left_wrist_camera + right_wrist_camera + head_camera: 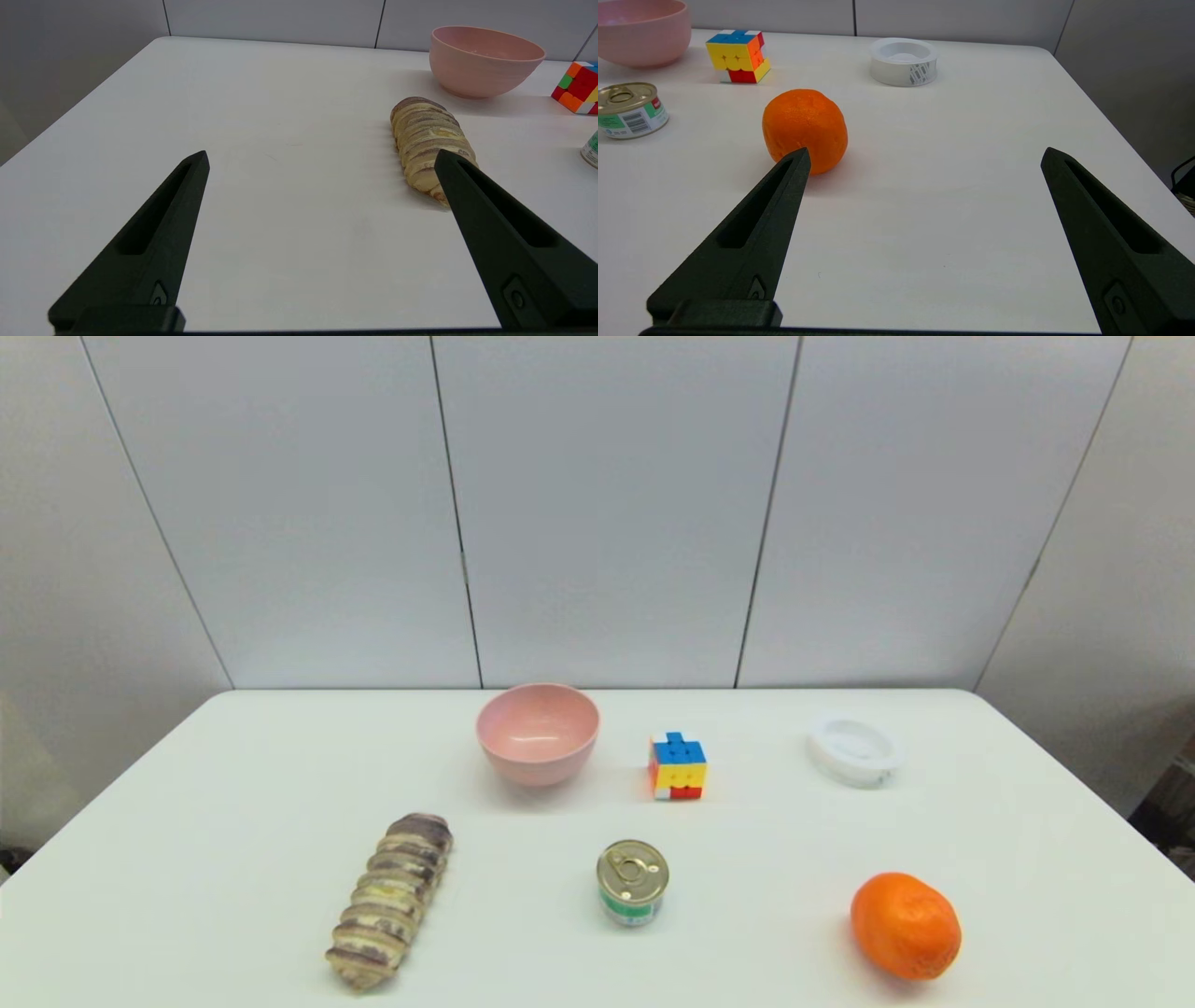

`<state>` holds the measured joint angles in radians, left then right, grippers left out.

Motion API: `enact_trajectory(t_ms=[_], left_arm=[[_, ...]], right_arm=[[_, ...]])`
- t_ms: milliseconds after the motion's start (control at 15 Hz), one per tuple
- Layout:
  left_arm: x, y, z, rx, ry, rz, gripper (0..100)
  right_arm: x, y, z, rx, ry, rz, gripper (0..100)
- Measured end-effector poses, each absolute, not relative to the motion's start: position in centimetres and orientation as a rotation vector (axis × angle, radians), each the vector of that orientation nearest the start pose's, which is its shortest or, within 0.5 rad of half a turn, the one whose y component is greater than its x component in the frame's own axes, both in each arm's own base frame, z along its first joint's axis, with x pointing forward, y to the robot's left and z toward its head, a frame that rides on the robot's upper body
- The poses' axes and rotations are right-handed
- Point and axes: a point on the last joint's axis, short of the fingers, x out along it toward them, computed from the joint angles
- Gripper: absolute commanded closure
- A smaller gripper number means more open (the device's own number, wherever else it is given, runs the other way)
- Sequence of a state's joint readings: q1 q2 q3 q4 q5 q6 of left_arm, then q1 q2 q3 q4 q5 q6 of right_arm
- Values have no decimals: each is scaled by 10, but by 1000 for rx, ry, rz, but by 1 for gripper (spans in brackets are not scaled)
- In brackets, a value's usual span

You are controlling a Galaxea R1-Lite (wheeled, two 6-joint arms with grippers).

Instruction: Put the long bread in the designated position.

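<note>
long bread (pixel 390 901) flat on table (pixel 233 803), near-left of pink bowl (pixel 538 733) | left gripper (pixel 322 161) fingers apart, holding nothing | right gripper (pixel 924 156) fingers apart, beside orange (pixel 804 130)

The white surface (pixel 233 803) carries six loose things, one of each kind: one long bread (pixel 392 899) at the lower left of the head view, one pink bowl (pixel 538 733) at upper centre, one coloured puzzle cube (pixel 678 766) just right of the bowl, one white tape roll (pixel 851 750) at the upper right, one small tin can (pixel 633 882) at lower centre and one orange (pixel 905 926) at the lower right. Two claws are counted as well, the left claw (pixel 321 157) and the right claw (pixel 926 155), each with two black fingers spread wide apart.
</note>
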<state>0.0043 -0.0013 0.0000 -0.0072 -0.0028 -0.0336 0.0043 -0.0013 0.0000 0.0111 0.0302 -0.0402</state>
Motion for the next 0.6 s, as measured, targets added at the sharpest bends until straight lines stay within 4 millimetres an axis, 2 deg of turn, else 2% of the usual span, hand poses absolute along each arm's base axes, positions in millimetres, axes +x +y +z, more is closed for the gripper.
enact_trajectory(t_ms=[600], left_arm=[[-23, 0, 76, -39, -6, 2, 0]], right_arm=[[-23, 1, 74, -40, 9, 35, 0]])
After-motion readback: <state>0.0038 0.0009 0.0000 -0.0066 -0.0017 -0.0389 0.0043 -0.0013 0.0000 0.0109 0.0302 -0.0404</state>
